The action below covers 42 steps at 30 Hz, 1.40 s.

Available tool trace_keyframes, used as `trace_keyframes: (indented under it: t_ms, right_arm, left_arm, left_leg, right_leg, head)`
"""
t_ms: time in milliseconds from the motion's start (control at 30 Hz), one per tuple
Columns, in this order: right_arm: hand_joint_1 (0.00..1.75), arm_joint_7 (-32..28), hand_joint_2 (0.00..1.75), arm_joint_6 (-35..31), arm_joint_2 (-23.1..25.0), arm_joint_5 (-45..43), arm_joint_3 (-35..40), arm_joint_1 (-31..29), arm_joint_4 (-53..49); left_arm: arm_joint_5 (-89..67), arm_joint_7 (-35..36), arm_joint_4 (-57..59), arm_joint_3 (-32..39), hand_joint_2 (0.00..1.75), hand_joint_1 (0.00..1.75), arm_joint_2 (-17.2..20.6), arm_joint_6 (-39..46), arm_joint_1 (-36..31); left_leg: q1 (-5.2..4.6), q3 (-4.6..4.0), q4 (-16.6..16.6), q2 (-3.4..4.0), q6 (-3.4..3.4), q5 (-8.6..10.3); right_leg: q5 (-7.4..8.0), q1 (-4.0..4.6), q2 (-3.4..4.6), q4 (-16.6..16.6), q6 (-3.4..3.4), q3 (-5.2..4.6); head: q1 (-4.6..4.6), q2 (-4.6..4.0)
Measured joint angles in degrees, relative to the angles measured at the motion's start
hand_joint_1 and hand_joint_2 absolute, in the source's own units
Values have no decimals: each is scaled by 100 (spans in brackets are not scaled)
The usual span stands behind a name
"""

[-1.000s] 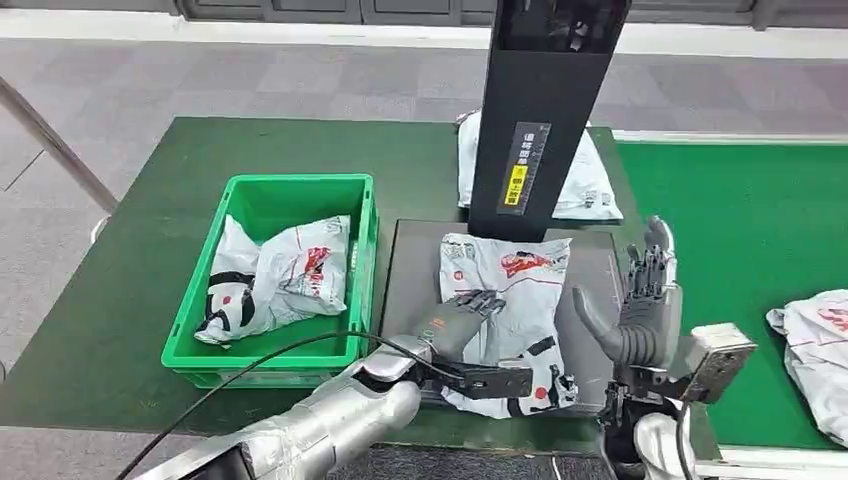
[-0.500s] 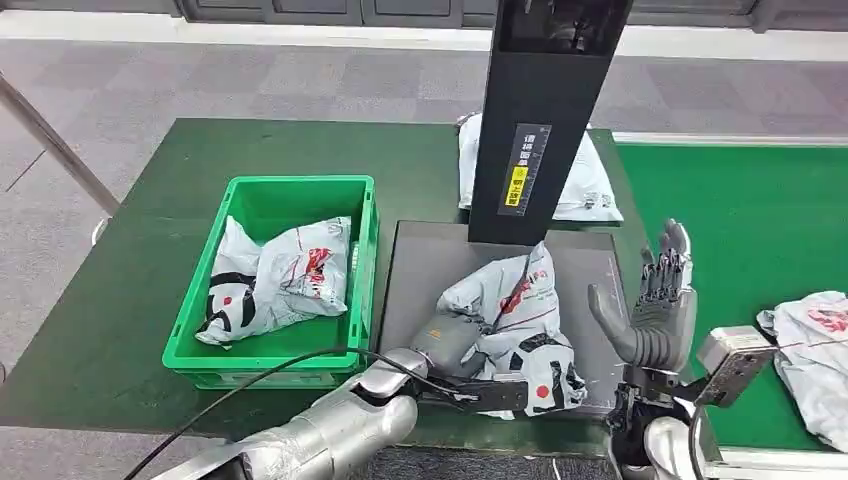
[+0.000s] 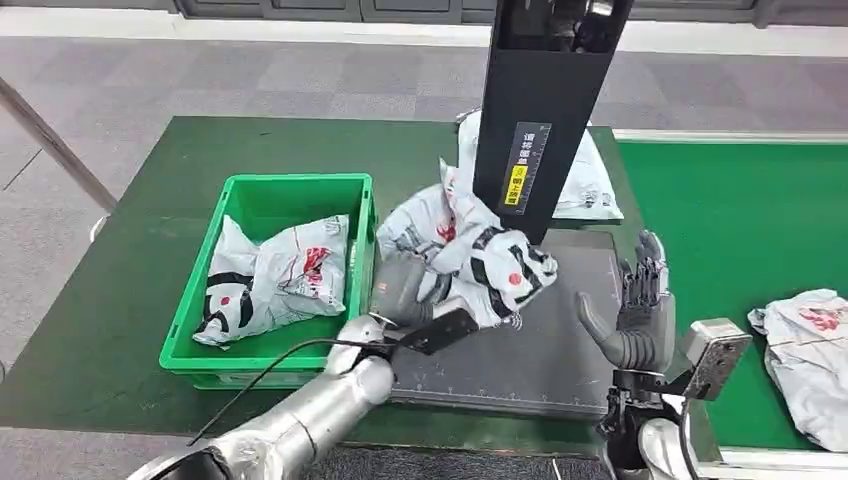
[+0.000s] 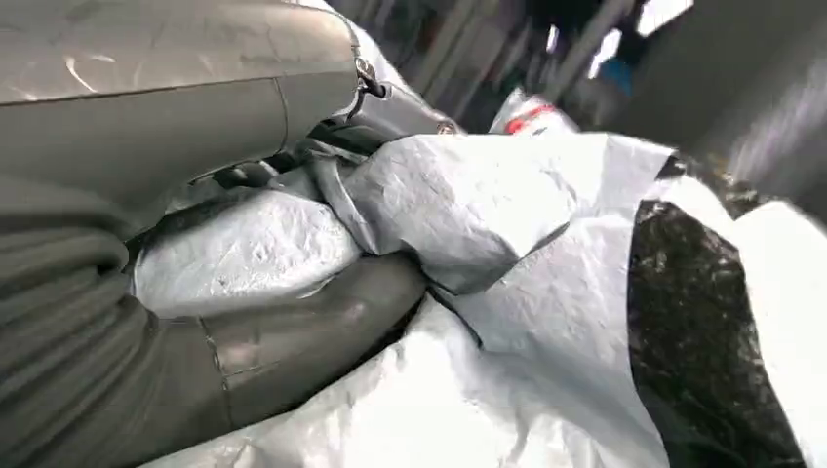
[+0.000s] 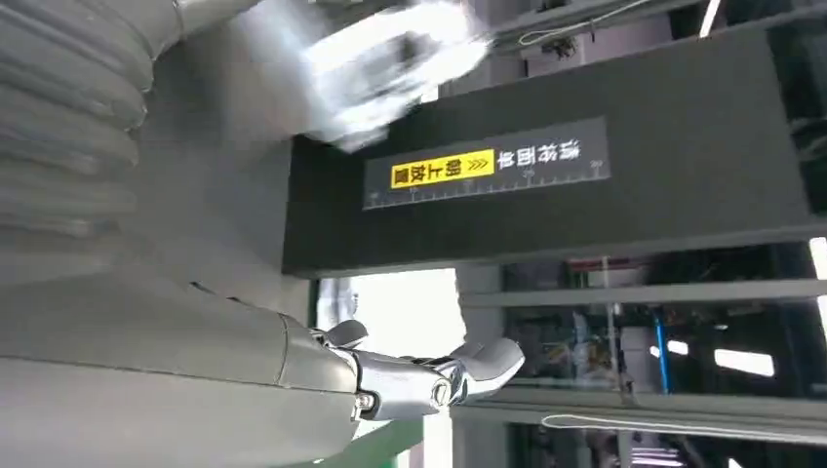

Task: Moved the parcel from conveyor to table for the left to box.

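Note:
My left hand (image 3: 403,289) grips a crumpled white parcel (image 3: 462,252) with red and black print and holds it in the air, between the green box (image 3: 200,310) and the black post (image 3: 545,110). Up close in the left wrist view, the parcel (image 4: 507,292) bunches against my left hand (image 4: 176,244), whose thumb and fingers close around a fold. My right hand (image 3: 637,312) stands upright and open at the right edge of the dark plate (image 3: 540,340), holding nothing. In the right wrist view, my right hand (image 5: 293,361) has its fingers spread before the post (image 5: 546,166).
The green box holds another white parcel (image 3: 275,275). A third parcel (image 3: 585,185) lies behind the post on the green table (image 3: 120,270). One more parcel (image 3: 810,350) rests on the green conveyor (image 3: 740,210) at the right.
My left hand has lifted the parcel off the dark plate and carried it up and left toward the green box. My right hand has drawn back slightly and stays open.

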Motion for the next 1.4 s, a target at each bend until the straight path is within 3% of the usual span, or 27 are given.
trace_keyframes:
  t_ms: [233,400,567,667,700,733,800,867,1100,1400]
  right_arm:
    - [0,-81,175,0,0,-116,0,56,151]
    - [0,-94,175,9,0,-116,0,90,175]
    - [0,-94,175,28,-4,-116,0,141,175]
    - [0,-94,175,15,-30,-124,0,156,172]
    - [0,-90,175,-7,-44,-124,0,161,170]
    - [0,-46,175,-6,-59,-131,0,172,155]
    - [0,57,175,22,-101,-125,0,173,140]
    - [0,103,175,46,-107,-83,0,171,124]
    - [0,210,175,109,-138,11,0,182,107]
    - [0,260,175,120,-142,29,0,186,61]
  left_arm:
    - [-1552,-552,-1659,2016,175,175,236,17,154]
    - [-1718,-613,-2266,2682,175,175,300,17,315]
    - [-2710,-1411,-3012,3618,175,175,161,17,621]
    - [-3477,-1161,-3317,4186,175,175,127,17,682]
    - [-3767,-869,-3313,4335,175,157,158,9,681]
    - [-4233,-359,-3220,4446,175,0,221,-143,647]
    - [-4990,1239,-2411,4481,175,0,550,-587,368]
    - [-4952,2094,-1576,4476,175,0,777,-704,230]
    - [-4729,2054,11,4328,175,0,1152,-1016,-106]
    - [-4673,2115,388,4183,175,0,1288,-1082,-270]
  left_leg:
    - [0,-4,0,3,0,-1]
    - [0,-12,0,1,0,-1]
    - [-1,-14,0,9,1,-2]
    - [0,-14,0,9,1,-3]
    - [-1,-13,0,8,0,-4]
    - [0,-13,0,9,-1,-4]
    - [0,-9,0,5,-6,1]
    - [1,-7,-1,39,-16,4]
    - [5,-22,0,44,-18,12]
    - [5,-21,-1,44,-18,11]
  right_leg:
    - [-1,0,3,0,0,-9]
    - [-1,0,1,0,0,-12]
    - [-1,-1,9,-2,0,-16]
    - [-1,-1,9,-3,0,-18]
    - [-2,-1,8,-3,0,-20]
    - [-2,-1,7,-3,0,-21]
    - [-3,0,1,0,-3,-17]
    - [14,3,25,5,-26,-34]
    - [21,5,32,6,-30,-45]
    - [21,5,32,7,-29,-46]
  head:
    - [0,0]
    - [-2,0]
    - [-2,0]
    - [0,0]
    - [-2,0]
    - [-2,0]
    - [2,0]
    - [-7,0]
    - [0,0]
    - [-2,0]
